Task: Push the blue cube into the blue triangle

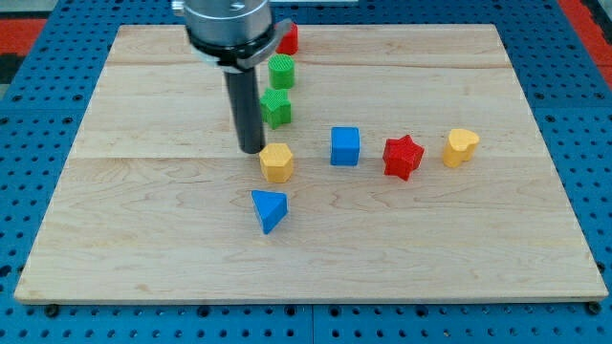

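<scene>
My tip point(251, 150), a bare dark rod holding nothing, rests just left of the yellow hexagonal block point(276, 162). The blue cube point(345, 146) lies right of it; the blue triangle point(269, 210) sits below, on the wooden board point(143, 239).

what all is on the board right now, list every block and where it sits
blue cube: 1, blue, middle of the board, to the view's right of the yellow hexagon
blue triangle: 1, blue, below the yellow hexagon, toward the view's bottom
yellow hexagon: 1, yellow, centre, just right of my tip
red star: 1, red, right of the blue cube
yellow heart: 1, yellow, furthest to the view's right
green blocks: 2, green, ridged, one above the other near the view's top centre; exact shapes unclear
red block: 1, red, top edge, partly hidden behind the arm
wooden board: 1, light wood, on a blue pegboard
my tip: 1, dark rod, just left of the yellow hexagon, apart from the blue cube
</scene>
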`<act>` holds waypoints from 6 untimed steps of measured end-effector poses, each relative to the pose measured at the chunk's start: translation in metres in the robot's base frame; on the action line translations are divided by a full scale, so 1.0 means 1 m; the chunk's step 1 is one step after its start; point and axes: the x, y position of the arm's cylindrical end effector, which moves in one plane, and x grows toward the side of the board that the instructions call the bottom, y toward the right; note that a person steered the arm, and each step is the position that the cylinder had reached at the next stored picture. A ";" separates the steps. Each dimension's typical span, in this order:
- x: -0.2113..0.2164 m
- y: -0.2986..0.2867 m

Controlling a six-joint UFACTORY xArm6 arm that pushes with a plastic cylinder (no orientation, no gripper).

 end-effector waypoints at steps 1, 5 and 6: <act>-0.008 0.029; -0.006 0.130; 0.019 0.137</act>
